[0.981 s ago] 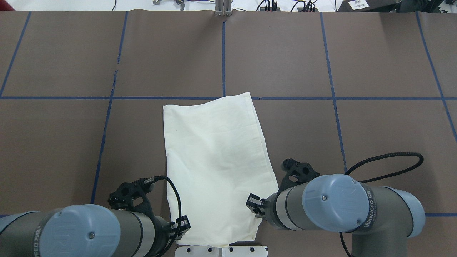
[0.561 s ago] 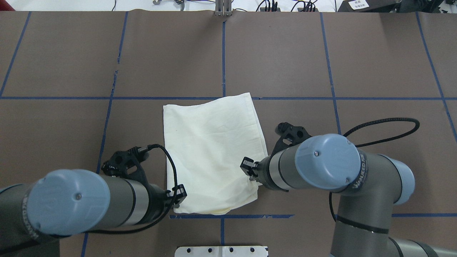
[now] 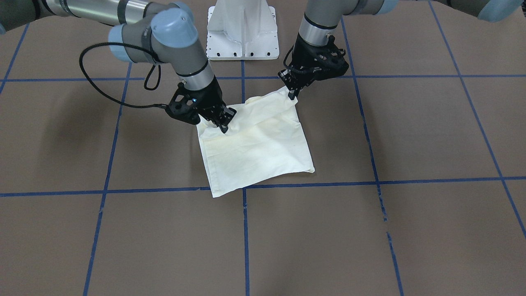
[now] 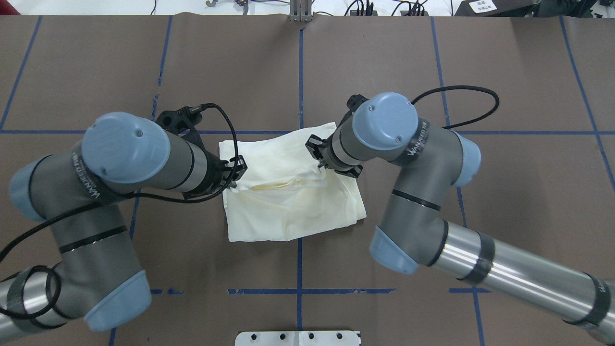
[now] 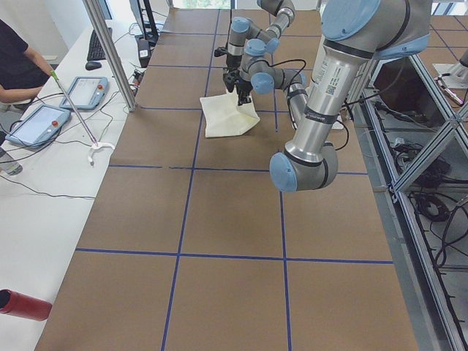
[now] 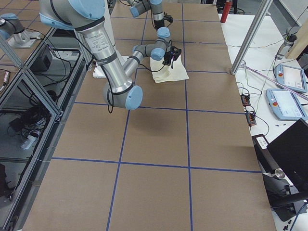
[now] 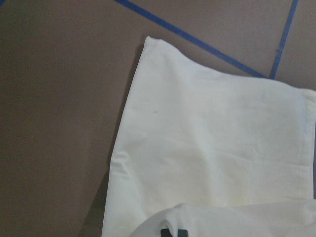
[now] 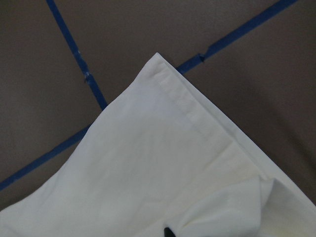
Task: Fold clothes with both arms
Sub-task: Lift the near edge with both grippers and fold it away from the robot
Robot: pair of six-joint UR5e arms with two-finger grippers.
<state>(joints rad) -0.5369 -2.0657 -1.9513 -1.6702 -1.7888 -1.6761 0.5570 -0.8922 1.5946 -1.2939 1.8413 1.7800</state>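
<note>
The cream-white cloth (image 4: 288, 211) lies folded on the brown table, plain side up; no print shows. It also shows in the front view (image 3: 259, 152). My left gripper (image 4: 235, 173) is shut on one lifted edge corner of the cloth; in the front view it is on the right (image 3: 292, 95). My right gripper (image 4: 321, 166) is shut on the other corner, on the left in the front view (image 3: 223, 125). The lifted edge hangs doubled over the flat part. Both wrist views show cloth (image 7: 212, 148) (image 8: 163, 163) just below the fingertips.
The white pedestal base (image 4: 298, 338) stands at the table's near edge, also in the front view (image 3: 242, 33). Blue tape lines (image 4: 300, 72) grid the table. An operator's desk with tablets (image 5: 44, 117) and a metal post (image 5: 110, 51) flank the far side.
Both grippers have moved away from the robot base, carrying the shirt's near edge up and over toward its far edge. The visible cloth is now shorter and doubled.
</note>
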